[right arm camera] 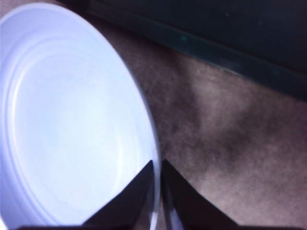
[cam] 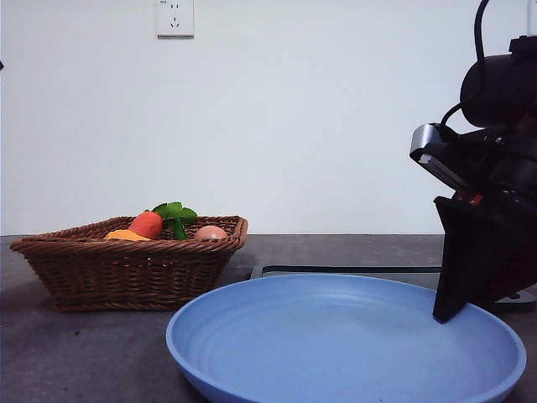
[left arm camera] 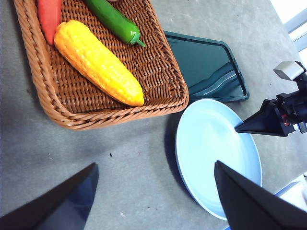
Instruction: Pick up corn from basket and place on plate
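Yellow corn (left arm camera: pixel 98 62) lies lengthwise in the basket (left arm camera: pixel 72 117); with your left gripper (left arm camera: pixel 153 201) spread wide, straddle its middle crosswise.

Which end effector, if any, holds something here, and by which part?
The right end effector is shut on the plate, pinching its rim at the edge. The left end effector is open and holds nothing; the corn lies in the basket.

White wall (cam: pixel 336 109) w/ outlet (cam: pixel 174 18), grey table (cam: pixel 84 353).
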